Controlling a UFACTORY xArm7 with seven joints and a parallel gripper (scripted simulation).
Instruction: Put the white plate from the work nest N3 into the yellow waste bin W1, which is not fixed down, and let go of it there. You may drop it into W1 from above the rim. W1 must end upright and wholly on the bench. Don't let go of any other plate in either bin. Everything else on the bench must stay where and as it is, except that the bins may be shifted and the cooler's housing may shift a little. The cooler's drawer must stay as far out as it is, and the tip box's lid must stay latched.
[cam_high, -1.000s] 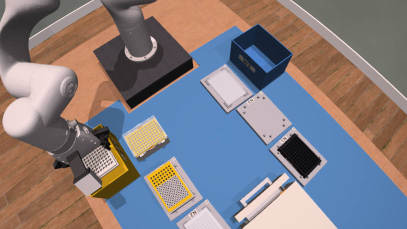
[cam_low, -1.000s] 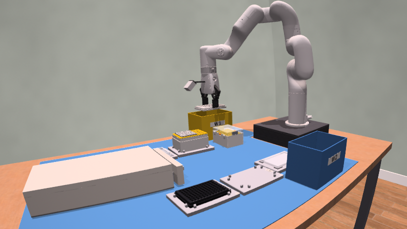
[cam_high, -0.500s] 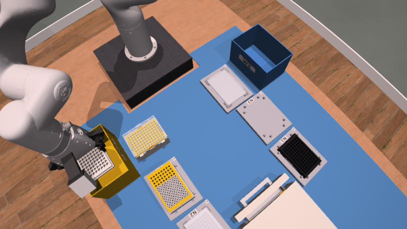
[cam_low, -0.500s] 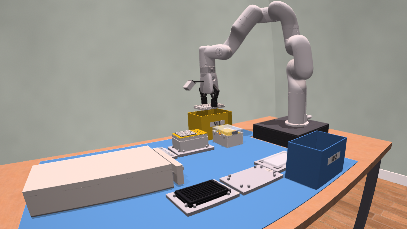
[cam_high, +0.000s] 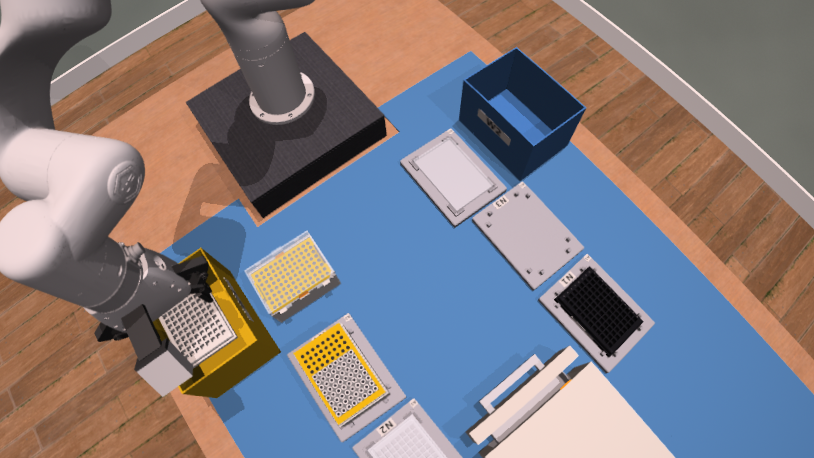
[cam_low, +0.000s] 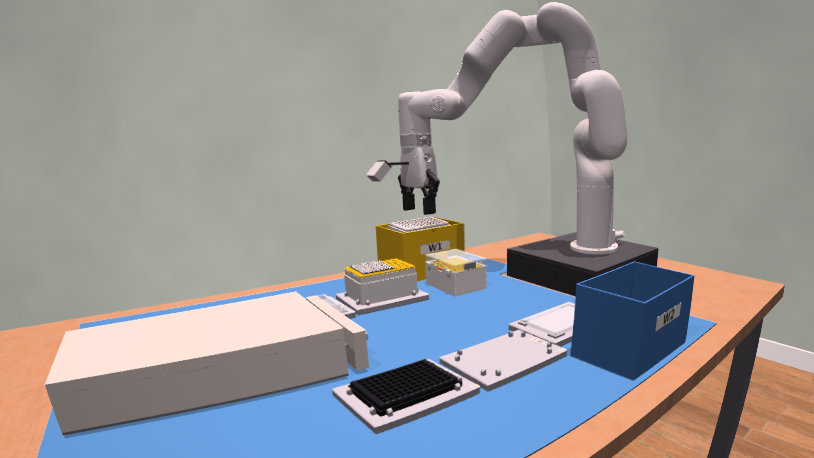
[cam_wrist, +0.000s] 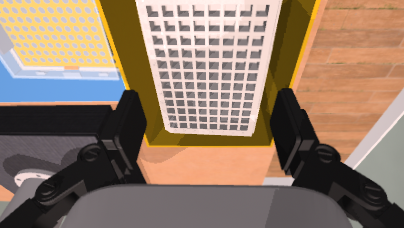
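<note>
At the left end of the worktop (cam_high: 352, 34), the end effector (cam_low: 418, 200) hangs above the yellow waste bin W1 (cam_low: 407, 244) with its fingers spread wide and nothing between them, the white plate (cam_wrist: 205, 65) lying apart from both pads at the bin's mouth, level with the rim. The plate looks light, rigid and smooth-sided, a thin-walled grid best taken across its short width by the long edges. Farther right, work nest N3 (cam_high: 526, 233) stands bare beside the blue bin (cam_high: 555, 139).
</note>
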